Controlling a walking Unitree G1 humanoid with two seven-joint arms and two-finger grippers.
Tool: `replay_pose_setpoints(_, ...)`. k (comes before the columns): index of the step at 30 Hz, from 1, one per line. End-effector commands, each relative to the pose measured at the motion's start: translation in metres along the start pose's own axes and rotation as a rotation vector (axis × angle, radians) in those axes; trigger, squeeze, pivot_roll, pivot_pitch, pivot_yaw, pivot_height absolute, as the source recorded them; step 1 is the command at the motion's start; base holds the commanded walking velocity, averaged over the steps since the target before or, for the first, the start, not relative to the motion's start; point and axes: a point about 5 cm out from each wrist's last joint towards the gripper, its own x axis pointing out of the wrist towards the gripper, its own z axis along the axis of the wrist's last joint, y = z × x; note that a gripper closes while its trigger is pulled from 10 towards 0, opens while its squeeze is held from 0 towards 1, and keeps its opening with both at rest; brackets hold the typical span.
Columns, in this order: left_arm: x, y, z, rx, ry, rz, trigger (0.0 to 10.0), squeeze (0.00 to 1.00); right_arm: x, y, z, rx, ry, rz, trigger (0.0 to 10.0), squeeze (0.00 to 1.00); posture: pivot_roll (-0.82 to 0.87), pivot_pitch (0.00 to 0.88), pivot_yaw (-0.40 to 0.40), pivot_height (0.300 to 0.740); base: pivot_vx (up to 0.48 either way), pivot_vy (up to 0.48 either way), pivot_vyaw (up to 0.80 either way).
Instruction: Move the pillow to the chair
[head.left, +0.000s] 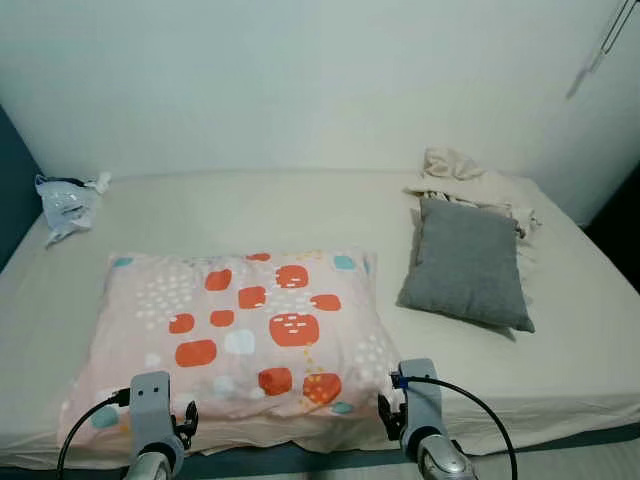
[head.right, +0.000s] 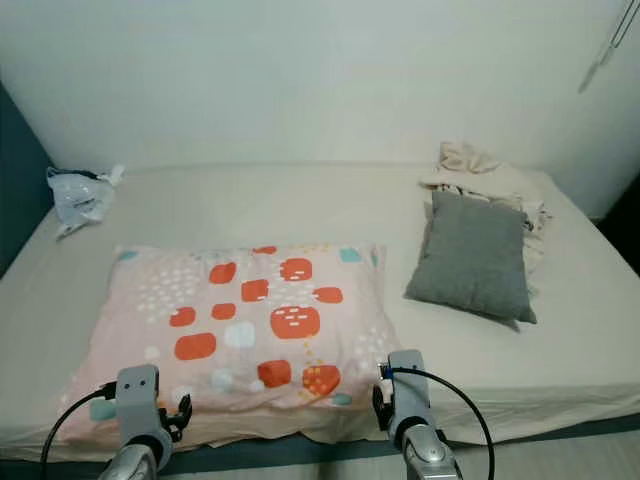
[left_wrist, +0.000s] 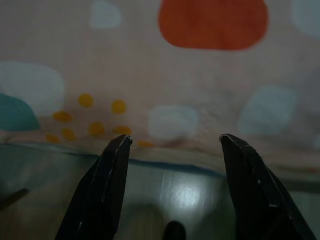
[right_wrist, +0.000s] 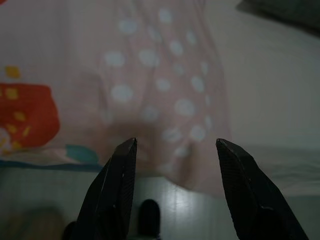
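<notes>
A pink pillow (head.left: 235, 335) with orange, white and teal patches lies flat at the near edge of the bed (head.left: 290, 215). My left gripper (left_wrist: 172, 145) is open, its fingers pointing at the pillow's near left edge from just short of it. My right gripper (right_wrist: 175, 147) is open too, aimed at the pillow's near right corner (right_wrist: 195, 150). Both wrists show in the eye views, the left wrist (head.left: 152, 410) and the right wrist (head.left: 418, 405), low in front of the pillow. Nothing sits between either pair of fingers.
A grey cushion (head.left: 468, 262) leans on the right side of the bed, with crumpled beige cloth (head.left: 465, 178) behind it. A crumpled plastic bag (head.left: 68, 205) lies at the far left. A white wall stands behind the bed. A dark upright surface shows at the bed's right.
</notes>
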Motion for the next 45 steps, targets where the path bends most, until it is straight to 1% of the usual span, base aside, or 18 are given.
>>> replay_pose_setpoints(1, -0.002, 0.007, -0.001, -0.024, -0.001, 0.028, 10.0, 0.00, 0.000, 0.005, -0.002, -0.021, 0.004, 0.011, 10.0, 0.00, 0.01, 0.142, -0.093, 0.740, 0.000, 0.000, 0.00)
replay_pose_setpoints(2, -0.003, 0.011, 0.000, -0.042, -0.014, 0.047, 10.0, 0.00, 0.000, 0.010, -0.003, -0.059, 0.015, 0.035, 10.0, 0.00, 0.01, 0.080, -0.121, 0.740, 0.000, 0.000, 0.00)
replay_pose_setpoints(4, -0.003, 0.012, 0.004, -0.042, -0.041, 0.069, 10.0, 0.00, 0.002, 0.013, 0.001, -0.085, 0.007, 0.046, 10.0, 0.00, 0.03, 0.096, -0.133, 0.740, 0.000, 0.000, 0.00)
replay_pose_setpoints(5, -0.003, 0.013, 0.007, -0.039, -0.058, 0.118, 10.0, 0.00, 0.006, 0.015, 0.012, -0.169, -0.037, 0.063, 10.0, 0.00, 0.02, 0.077, -0.124, 0.740, 0.000, 0.000, 0.00)
replay_pose_setpoints(6, -0.002, 0.010, 0.009, -0.024, -0.069, 0.129, 10.0, 0.00, 0.007, 0.013, 0.019, -0.209, -0.069, 0.068, 10.0, 0.00, 0.00, 0.034, -0.111, 0.740, 0.000, 0.000, 0.00)
replay_pose_setpoints(9, -0.002, -0.005, 0.012, -0.002, -0.108, 0.104, 10.0, 0.00, 0.010, 0.004, 0.038, -0.234, -0.162, 0.043, 10.0, 0.00, -0.03, 0.058, -0.105, 0.740, 0.000, 0.000, 0.00)
replay_pose_setpoints(12, 0.001, -0.025, 0.021, 0.082, -0.172, -0.001, 10.0, 0.00, 0.011, -0.002, 0.052, -0.237, -0.237, 0.038, 10.0, 0.00, -0.06, 0.057, -0.114, 0.740, 0.000, 0.000, 0.00)
replay_pose_setpoints(13, 0.002, -0.035, 0.028, 0.142, -0.203, -0.054, 10.0, 0.00, 0.010, -0.010, 0.059, -0.211, -0.270, -0.015, 10.0, 0.00, -0.07, 0.083, -0.113, 0.740, 0.000, 0.000, 0.00)
replay_pose_setpoints(16, 0.001, -0.036, 0.038, 0.154, -0.256, -0.067, 10.0, 0.00, 0.010, -0.013, 0.058, -0.146, -0.264, -0.034, 10.0, 0.00, -0.05, 0.051, -0.119, 0.740, 0.000, 0.000, 0.00)
replay_pose_setpoints(19, 0.006, -0.020, 0.046, 0.067, -0.230, 0.010, 10.0, 0.00, 0.011, -0.009, 0.042, 0.006, -0.163, -0.041, 10.0, 0.00, -0.05, 0.043, -0.110, 0.740, 0.000, 0.000, 0.00)
replay_pose_setpoints(22, 0.008, -0.010, 0.047, 0.018, -0.201, 0.062, 10.0, 0.00, 0.012, 0.000, 0.039, -0.042, -0.134, -0.017, 10.0, 0.00, -0.03, 0.028, -0.080, 0.740, 0.000, 0.000, 0.00)
replay_pose_setpoints(25, 0.013, -0.011, 0.059, 0.117, -0.232, 0.013, 10.0, 0.00, 0.013, 0.009, 0.038, -0.010, -0.137, -0.009, 10.0, 0.00, -0.02, 0.025, -0.082, 0.740, 0.000, 0.000, 0.00)
replay_pose_setpoints(27, 0.013, -0.011, 0.059, 0.129, -0.235, 0.008, 10.0, 0.00, 0.013, 0.010, 0.038, -0.004, -0.137, -0.009, 10.0, 0.00, -0.02, 0.025, -0.082, 0.740, 0.000, 0.000, 0.00)
replay_pose_setpoints(28, 0.013, -0.014, 0.059, 0.198, -0.235, 0.003, 10.0, 0.00, 0.012, 0.017, 0.033, -0.002, -0.121, 0.029, 10.0, 0.00, 0.00, 0.024, -0.083, 0.740, 0.000, 0.000, 0.00)
replay_pose_setpoints(29, 0.013, -0.015, 0.057, 0.164, -0.215, 0.024, 10.0, 0.00, 0.011, 0.023, 0.030, -0.014, -0.106, 0.066, 10.0, 0.00, 0.00, 0.023, -0.088, 0.740, 0.000, 0.000, 0.00)
replay_pose_setpoints(34, 0.013, -0.014, 0.058, 0.045, -0.199, 0.054, 10.0, 0.00, 0.014, 0.019, 0.035, 0.023, -0.100, 0.059, 10.0, 0.00, 0.00, 0.019, -0.093, 0.740, 0.000, 0.000, 0.00)
replay_pose_setpoints(40, 0.018, -0.022, 0.069, 0.139, -0.236, -0.030, 10.0, 0.00, 0.017, 0.030, 0.037, -0.016, -0.066, 0.151, 10.0, 0.00, 0.00, 0.013, -0.095, 0.740, 0.000, 0.000, 0.00)
replay_pose_setpoints(45, 0.018, -0.020, 0.072, 0.090, -0.281, 0.006, 10.0, 0.00, 0.018, 0.032, 0.040, -0.003, -0.076, 0.186, 10.0, 0.00, -0.02, 0.005, -0.091, 0.740, 0.000, 0.000, 0.00)
